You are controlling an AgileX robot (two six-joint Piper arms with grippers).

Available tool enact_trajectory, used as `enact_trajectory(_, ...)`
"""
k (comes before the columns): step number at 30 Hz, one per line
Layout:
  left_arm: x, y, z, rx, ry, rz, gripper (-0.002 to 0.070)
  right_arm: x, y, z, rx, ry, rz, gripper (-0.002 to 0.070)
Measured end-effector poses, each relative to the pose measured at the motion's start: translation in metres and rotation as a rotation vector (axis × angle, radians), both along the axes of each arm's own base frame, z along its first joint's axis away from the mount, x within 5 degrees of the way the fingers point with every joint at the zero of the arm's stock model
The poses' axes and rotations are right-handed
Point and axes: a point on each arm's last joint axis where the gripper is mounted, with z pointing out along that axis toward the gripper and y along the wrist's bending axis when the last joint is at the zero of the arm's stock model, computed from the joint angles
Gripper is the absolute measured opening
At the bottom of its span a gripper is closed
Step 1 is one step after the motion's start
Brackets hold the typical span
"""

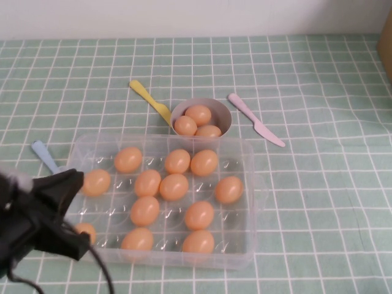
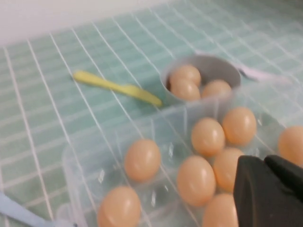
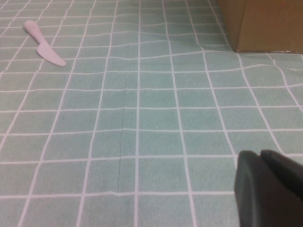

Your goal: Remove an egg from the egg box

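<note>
The left gripper (image 1: 58, 202) hangs over the near left corner of the egg box (image 1: 248, 184); its jaws are together, with nothing between them. The clear box sits on the green checked cloth (image 1: 318, 184) with loose eggs in its dimples, one egg (image 1: 97, 182) lying just beside the gripper. Behind the box, touching its far wall, a grey bowl (image 1: 220, 113) holds three more eggs. The right gripper (image 3: 267, 189) is over bare cloth well away, jaws likewise shut on nothing.
</note>
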Motion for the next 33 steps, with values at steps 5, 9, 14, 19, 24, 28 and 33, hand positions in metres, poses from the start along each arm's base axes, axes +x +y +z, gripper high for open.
enact_trajectory(5, -0.027, 0.020, -0.021, -0.087, -0.202, 0.055, -0.0002, 0.000, 0.000, 0.000, 0.000, 0.000, 0.000, -0.0017)
enact_trajectory(9, -0.050, 0.042, -0.034, -0.129, -0.323, 0.152, -0.0002, 0.000, 0.000, 0.000, 0.000, 0.000, 0.000, -0.0017)
enact_trajectory(14, -0.069, 0.059, -0.052, -0.146, -0.422, 0.283, -0.0002, 0.000, 0.000, 0.000, 0.000, 0.000, 0.000, -0.0017)
enact_trajectory(19, -0.079, 0.066, -0.056, -0.139, -0.449, 0.365, -0.0002, 0.000, 0.000, 0.000, 0.000, 0.000, 0.000, -0.0017)
enact_trajectory(24, -0.084, 0.067, -0.066, -0.079, -0.385, 0.375, -0.0002, 0.000, 0.000, 0.000, 0.000, 0.000, 0.000, -0.0017)
enact_trajectory(28, -0.084, 0.065, -0.077, -0.018, -0.269, 0.358, -0.0002, 0.000, 0.000, 0.000, 0.000, -0.002, 0.000, -0.0017)
enact_trajectory(33, -0.086, 0.065, -0.090, 0.026, -0.130, 0.343, -0.0002, 0.000, 0.000, 0.000, 0.000, -0.002, 0.000, -0.0017)
